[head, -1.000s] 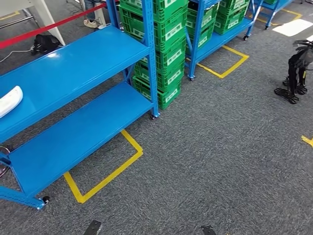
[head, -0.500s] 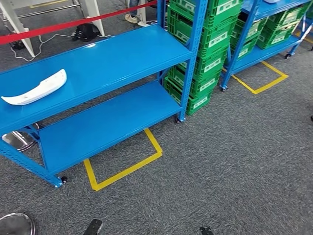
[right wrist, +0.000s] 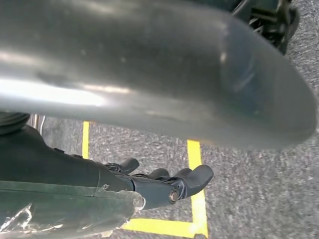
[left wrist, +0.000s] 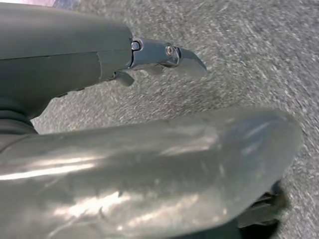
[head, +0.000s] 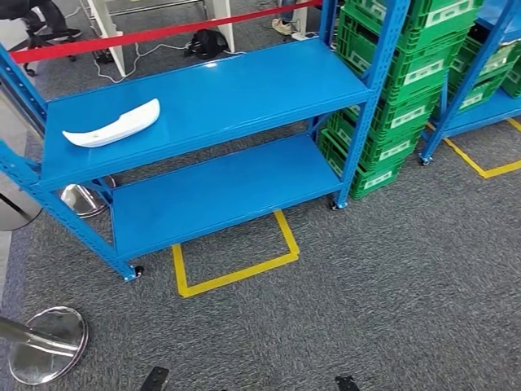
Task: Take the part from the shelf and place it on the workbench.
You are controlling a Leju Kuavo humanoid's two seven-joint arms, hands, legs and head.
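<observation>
We see the part (head: 114, 125), a long, slim, slightly curved white piece, lying flat on the top deck of the blue shelf (head: 246, 81), toward its left end, at about 10 o'clock in our head view. Long axis runs roughly 8 o'clock to 2 o'clock: thin tapered tip points down-left toward the shelf's left post, the broader rounded end points up-right toward the deck's middle. Nothing touches it.

Left hand (left wrist: 165, 52): in the left wrist view we see dark fingers stretched out over grey carpet (head: 399, 285), nothing in them, so spread and empty.

Right hand (right wrist: 180, 181): the right wrist view shows fingers lying loosely extended, slightly curved, above the carpet and yellow floor tape (head: 236, 273), holding nothing.

Lower shelf deck is bare blue. The yellow tape outlines a rectangle on the floor just in front of the shelf, just below the middle of our head view. Green crates (head: 399, 98) are stacked just right of the shelf's right post, at 2 o'clock. A red barrier tape (head: 154, 34) runs behind the shelf. A shiny round stanchion base (head: 45, 346) sits at 8 o'clock, near the bottom-left corner.
</observation>
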